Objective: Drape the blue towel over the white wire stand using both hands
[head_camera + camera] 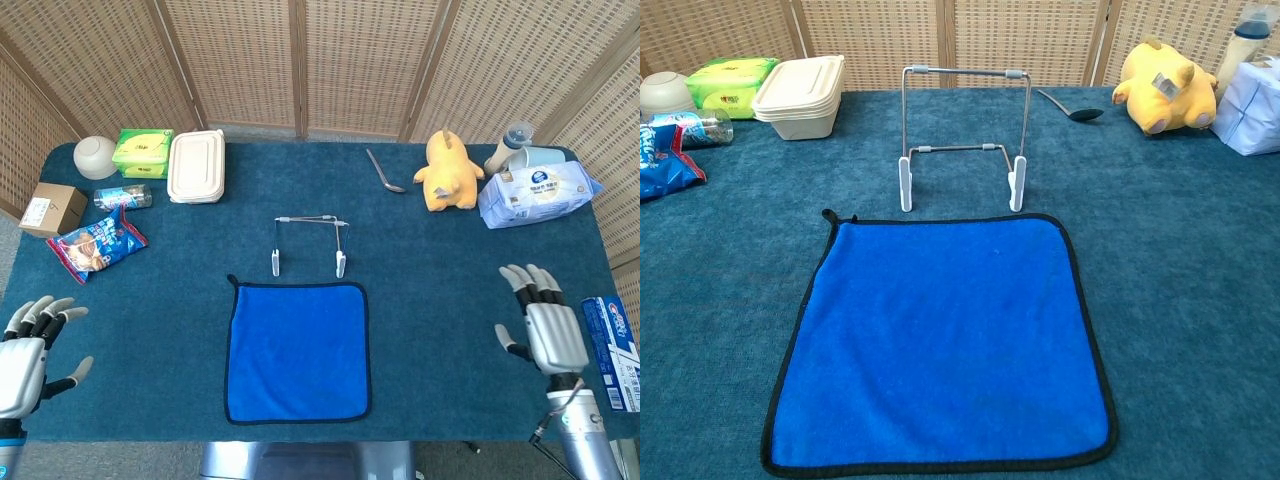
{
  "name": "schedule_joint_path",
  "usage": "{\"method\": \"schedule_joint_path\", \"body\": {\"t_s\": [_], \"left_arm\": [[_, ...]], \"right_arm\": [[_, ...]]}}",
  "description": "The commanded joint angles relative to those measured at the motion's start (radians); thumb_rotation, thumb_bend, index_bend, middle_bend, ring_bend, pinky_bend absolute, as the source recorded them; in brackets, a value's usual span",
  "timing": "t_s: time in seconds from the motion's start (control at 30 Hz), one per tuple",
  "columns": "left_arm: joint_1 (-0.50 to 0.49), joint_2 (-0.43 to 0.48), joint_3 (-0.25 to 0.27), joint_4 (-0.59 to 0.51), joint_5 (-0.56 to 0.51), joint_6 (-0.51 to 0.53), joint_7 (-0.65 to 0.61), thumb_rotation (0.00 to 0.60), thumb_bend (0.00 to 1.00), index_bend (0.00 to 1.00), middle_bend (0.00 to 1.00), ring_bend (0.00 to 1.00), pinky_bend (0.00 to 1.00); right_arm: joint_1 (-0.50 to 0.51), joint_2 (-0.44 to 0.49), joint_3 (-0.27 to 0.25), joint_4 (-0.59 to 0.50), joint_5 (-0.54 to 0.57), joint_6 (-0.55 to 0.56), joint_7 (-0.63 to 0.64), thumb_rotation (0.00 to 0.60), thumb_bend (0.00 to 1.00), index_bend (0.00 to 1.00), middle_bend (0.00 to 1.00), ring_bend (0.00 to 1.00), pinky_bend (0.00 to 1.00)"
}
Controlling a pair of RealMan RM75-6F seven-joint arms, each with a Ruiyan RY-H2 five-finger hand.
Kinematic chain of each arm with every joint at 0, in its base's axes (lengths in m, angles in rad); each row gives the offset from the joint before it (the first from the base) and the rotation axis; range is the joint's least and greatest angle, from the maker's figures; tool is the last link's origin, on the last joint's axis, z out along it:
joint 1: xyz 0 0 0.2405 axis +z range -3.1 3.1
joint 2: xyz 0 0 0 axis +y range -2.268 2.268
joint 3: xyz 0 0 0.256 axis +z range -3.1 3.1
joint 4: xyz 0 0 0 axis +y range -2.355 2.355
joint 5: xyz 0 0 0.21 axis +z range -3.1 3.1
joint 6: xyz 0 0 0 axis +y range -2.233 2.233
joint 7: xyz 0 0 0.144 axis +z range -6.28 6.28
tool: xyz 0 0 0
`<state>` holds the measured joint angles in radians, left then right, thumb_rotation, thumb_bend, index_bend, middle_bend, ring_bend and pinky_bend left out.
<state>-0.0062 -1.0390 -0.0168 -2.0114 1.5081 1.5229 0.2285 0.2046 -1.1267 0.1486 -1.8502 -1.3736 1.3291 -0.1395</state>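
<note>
- Your left hand (22, 358) hangs released, fingers spread, well left of the blue towel (297, 350).
- Your right hand (548, 328): fingers spread, grasping nothing, far right of the towel.
- The white wire stand (962, 140) stands upright just beyond the flat towel.

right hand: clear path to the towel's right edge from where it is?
Probably yes. The right hand is open over bare table, and nothing lies between it and the blue towel; the wire stand sits behind the towel.

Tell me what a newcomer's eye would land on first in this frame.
The blue towel lies flat at the table's near centre, with the white wire stand upright just behind it. Both hands are open at the near corners, left hand and right hand, neither touching the towel. A yellow plush toy sits far right.
</note>
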Motion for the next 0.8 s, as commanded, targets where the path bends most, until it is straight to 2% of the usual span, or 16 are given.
{"method": "schedule_joint_path", "body": {"t_s": [0.03,0.13,0.27,0.57,0.8], "left_arm": [[-0.019,0.036,-0.011,-0.02,0.011,-0.017,-0.018,0.6,0.36,0.29,0.24,0.17,0.13],[-0.034,0.057,-0.027,-0.023,0.021,-0.018,-0.039,0.6,0.36,0.3,0.27,0.21,0.17],[-0.053,0.069,-0.053,-0.015,0.027,-0.013,-0.064,0.6,0.36,0.31,0.28,0.23,0.17],[-0.065,0.084,-0.053,-0.025,0.052,-0.014,-0.068,0.6,0.37,0.31,0.28,0.22,0.2],[-0.067,0.084,-0.047,-0.032,0.043,-0.021,-0.062,0.6,0.37,0.31,0.28,0.23,0.2]], "right_arm": [[0.053,0.012,0.012,0.001,-0.054,-0.054,0.046,0.6,0.33,0.13,0.13,0.04,0.0],[0.094,0.005,0.011,0.008,-0.085,-0.103,0.069,0.6,0.33,0.15,0.13,0.05,0.0],[0.15,-0.016,0.005,0.029,-0.135,-0.161,0.078,0.6,0.33,0.19,0.17,0.09,0.03],[0.248,-0.118,-0.023,0.143,-0.27,-0.214,0.083,0.6,0.23,0.19,0.2,0.1,0.07],[0.304,-0.212,-0.067,0.272,-0.374,-0.213,0.128,0.6,0.22,0.19,0.2,0.1,0.07]]}}
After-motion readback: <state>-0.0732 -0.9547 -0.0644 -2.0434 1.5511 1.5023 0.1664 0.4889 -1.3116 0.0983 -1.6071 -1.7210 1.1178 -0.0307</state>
